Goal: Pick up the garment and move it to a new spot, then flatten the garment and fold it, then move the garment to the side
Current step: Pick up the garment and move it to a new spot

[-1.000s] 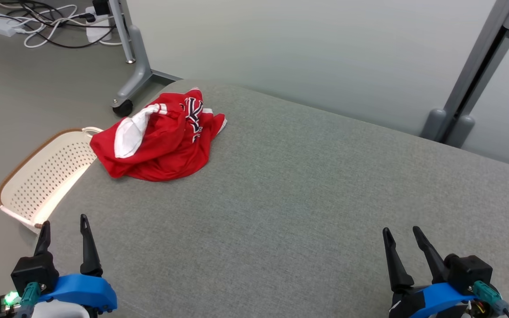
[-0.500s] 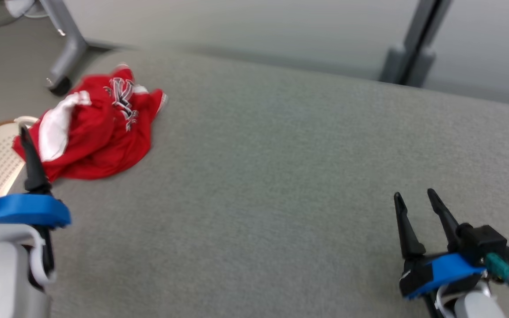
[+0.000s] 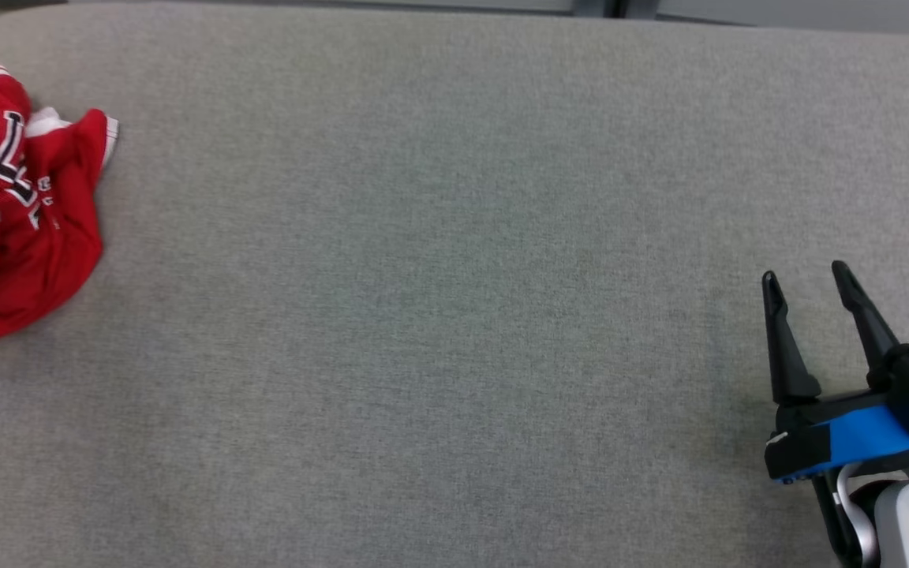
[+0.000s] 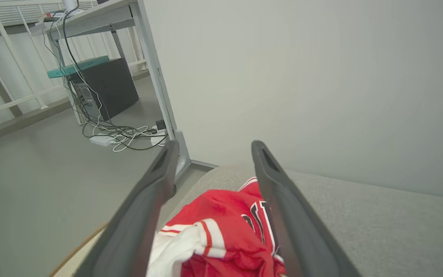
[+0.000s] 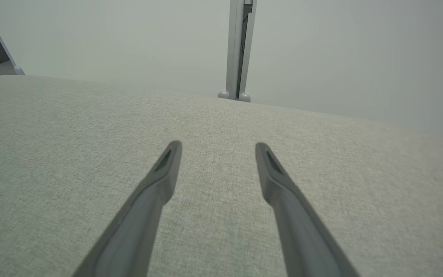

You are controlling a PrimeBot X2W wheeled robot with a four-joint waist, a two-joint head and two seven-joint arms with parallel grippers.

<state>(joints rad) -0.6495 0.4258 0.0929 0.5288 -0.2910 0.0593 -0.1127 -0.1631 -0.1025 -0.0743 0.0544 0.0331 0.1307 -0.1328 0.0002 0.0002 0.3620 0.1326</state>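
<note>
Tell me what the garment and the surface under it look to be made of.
Garment: thin red fabric, probably a synthetic jersey knit; it slumps in soft, crumpled folds with a faint sheen, white trim and printed lettering. Surface: matte grey woven upholstery cloth with a fine heathered weave; rounded corner hints at padding.

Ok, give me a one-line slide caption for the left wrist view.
Open left gripper aimed at the crumpled red garment near the grey table's corner.

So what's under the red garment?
The red garment lies crumpled directly on the grey padded surface. Anything beneath its folds is covered and cannot be seen.
</note>
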